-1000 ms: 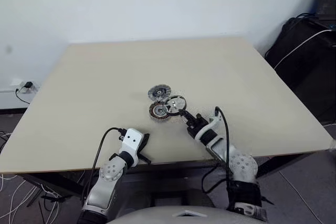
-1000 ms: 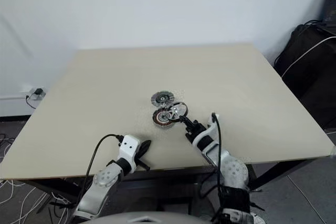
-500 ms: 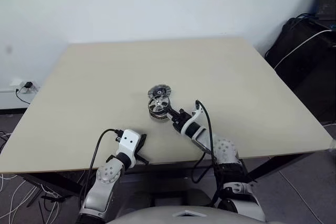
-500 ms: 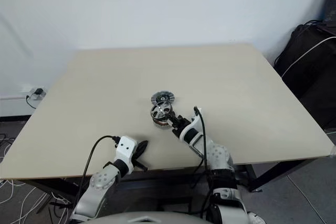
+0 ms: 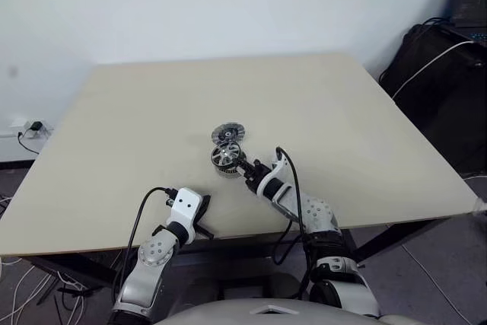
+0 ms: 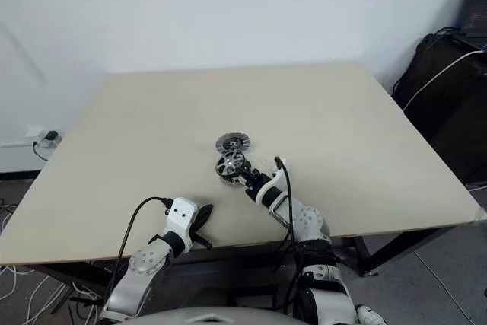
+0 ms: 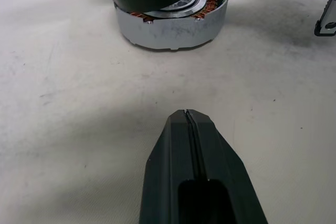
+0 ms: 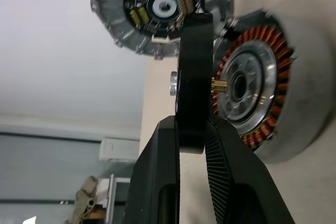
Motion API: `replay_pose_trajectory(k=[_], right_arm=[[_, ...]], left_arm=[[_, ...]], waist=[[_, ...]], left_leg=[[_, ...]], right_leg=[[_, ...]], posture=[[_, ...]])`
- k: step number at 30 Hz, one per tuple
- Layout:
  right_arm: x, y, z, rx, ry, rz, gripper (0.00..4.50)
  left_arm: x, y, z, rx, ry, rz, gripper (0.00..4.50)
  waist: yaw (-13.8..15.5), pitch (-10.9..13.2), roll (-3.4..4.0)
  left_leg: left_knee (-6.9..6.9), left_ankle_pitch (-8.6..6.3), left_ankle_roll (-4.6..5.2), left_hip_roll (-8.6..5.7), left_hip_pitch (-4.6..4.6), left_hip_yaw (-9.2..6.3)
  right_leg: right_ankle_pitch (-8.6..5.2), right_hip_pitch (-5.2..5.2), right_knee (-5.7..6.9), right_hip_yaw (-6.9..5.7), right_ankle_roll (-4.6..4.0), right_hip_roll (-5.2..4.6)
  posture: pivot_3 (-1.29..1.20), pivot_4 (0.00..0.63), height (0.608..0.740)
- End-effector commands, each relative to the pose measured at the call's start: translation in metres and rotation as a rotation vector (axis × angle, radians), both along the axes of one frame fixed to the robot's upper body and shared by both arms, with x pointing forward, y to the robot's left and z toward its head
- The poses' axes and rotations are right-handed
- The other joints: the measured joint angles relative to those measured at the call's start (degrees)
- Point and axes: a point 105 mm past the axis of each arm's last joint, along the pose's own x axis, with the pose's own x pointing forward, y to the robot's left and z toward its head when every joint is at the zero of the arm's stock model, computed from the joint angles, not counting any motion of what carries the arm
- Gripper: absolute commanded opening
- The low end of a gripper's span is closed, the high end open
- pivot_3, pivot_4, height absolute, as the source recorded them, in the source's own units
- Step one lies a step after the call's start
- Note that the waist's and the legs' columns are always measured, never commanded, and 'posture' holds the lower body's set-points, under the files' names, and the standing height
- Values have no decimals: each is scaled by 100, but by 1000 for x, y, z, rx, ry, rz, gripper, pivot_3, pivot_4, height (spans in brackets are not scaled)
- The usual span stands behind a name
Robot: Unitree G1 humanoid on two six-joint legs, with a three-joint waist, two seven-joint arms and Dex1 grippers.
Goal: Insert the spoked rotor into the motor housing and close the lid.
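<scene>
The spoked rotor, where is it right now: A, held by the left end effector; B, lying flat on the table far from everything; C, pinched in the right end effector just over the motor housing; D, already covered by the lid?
C: the right end effector pinches the spoked rotor by its rim, poised right at the copper-wound motor housing, while the lid lies apart on the table.

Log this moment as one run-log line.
right gripper: shut on spoked rotor, over motor housing | lid: on table
</scene>
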Motion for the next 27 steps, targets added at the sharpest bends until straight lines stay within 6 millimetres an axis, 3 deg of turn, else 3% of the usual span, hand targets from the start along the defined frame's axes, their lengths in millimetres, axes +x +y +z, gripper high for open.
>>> replay_pose_trajectory(k=[1, 6, 14, 21, 27], right_arm=[[3, 11, 11, 53, -29, 1, 377], [2, 10, 7, 47, -17, 1, 377], [2, 6, 10, 31, -31, -8, 2934], [2, -11, 26, -102, -132, -43, 2934], [-2, -28, 19, -421, -154, -28, 2934]], left_arm=[[9, -2, 18, -17, -72, -6, 0], [10, -3, 18, -19, -72, -11, 0], [11, -5, 18, -23, -74, -17, 0], [10, -6, 18, -26, -72, -16, 0], [9, -8, 17, -32, -68, -23, 0]], waist=[[-2, 0, 0], [-2, -2, 2], [-3, -6, 5], [2, -6, 7], [2, -8, 8]], left_leg=[[0, 0, 0, 0, 0, 0], [0, 0, 0, 0, 1, 0], [0, 0, 0, 0, 3, 0], [3, 2, -1, -2, 3, 0], [-1, 1, -2, -1, 3, 0]], right_leg=[[0, 0, 0, 0, 0, 0], [0, 0, 1, 1, 0, 0], [0, 3, 1, 2, 0, 0], [1, 5, 1, 2, 2, -1], [1, 2, 2, 4, 2, 0]], posture=[[0, 0, 740], [0, 0, 740], [0, 0, 740], [0, 0, 740], [0, 0, 740]])
